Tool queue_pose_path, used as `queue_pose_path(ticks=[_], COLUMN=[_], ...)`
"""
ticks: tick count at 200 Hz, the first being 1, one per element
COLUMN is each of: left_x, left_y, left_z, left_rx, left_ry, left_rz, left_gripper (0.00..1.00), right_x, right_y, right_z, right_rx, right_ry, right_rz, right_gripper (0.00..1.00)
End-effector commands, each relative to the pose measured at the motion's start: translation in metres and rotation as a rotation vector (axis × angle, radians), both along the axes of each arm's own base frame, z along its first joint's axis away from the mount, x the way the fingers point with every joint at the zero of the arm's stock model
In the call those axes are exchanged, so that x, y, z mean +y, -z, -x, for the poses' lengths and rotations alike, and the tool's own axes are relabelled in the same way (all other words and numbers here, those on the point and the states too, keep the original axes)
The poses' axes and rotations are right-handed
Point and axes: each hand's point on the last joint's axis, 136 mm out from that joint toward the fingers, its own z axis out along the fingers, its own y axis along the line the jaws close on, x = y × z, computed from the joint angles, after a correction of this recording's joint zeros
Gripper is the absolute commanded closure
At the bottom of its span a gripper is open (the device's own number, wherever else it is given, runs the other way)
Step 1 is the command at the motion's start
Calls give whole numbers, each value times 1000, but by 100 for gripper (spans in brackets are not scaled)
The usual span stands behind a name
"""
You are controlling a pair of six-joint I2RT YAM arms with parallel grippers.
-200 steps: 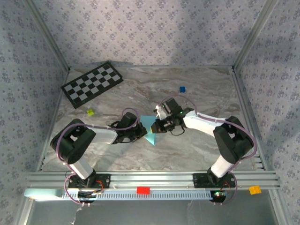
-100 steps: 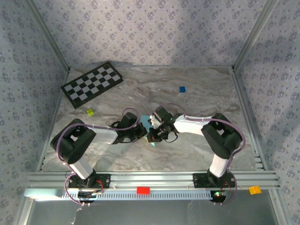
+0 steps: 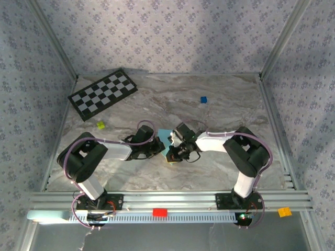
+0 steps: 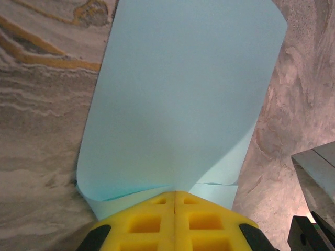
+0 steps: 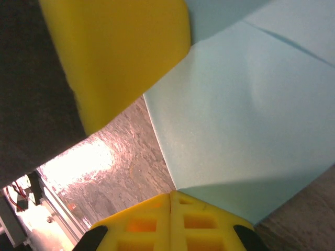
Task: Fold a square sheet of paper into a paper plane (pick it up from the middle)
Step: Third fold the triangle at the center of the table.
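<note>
The square sheet of light sky-blue paper [image 3: 164,136] lies bent between both grippers at the table's middle. My left gripper [image 3: 159,148] is shut on its left edge. In the left wrist view the paper [image 4: 183,99] curls up and away from the closed yellow fingertips [image 4: 174,196], with a second layer beneath. My right gripper [image 3: 171,155] is shut on the paper too. The right wrist view has its closed fingertips [image 5: 171,196] pinching a corner of the creased sheet [image 5: 246,120]. The left gripper's yellow finger [image 5: 118,57] is close above. No dart shape shows.
A black-and-white checkerboard [image 3: 103,93] lies at the back left. A tiny dark-blue cube [image 3: 203,99] sits at the back right, and a small yellow-green cube [image 3: 100,125] sits left of the arms. Red [image 3: 159,212] and orange [image 3: 284,212] blocks rest on the front rail.
My right gripper has moved left and nearer, close against the left gripper. The paper has bunched up between them and less of it shows from above.
</note>
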Motion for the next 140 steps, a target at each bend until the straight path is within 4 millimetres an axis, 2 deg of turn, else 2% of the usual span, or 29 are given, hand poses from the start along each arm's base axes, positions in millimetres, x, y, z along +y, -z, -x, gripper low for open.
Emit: queue_pose_path(ticks=[1,99,115,140], left_x=[12,14,12,12], left_y=[24,29,28,26], left_z=[13,14,13,13], left_rx=[60,74,73,69], left_ry=[9,-5,0,1], left_rz=[-88,-97,-91,-87], left_gripper=[100,100,100,100], right_x=[-9,-33,-25,-10], right_y=[5,4,-10,-42], right_z=[12,32,27,11], right_rx=[52,33,15,-51], right_ry=[35,44,34,28], right_rz=[15,9,-32,-101], right_gripper=[97,91,91,91])
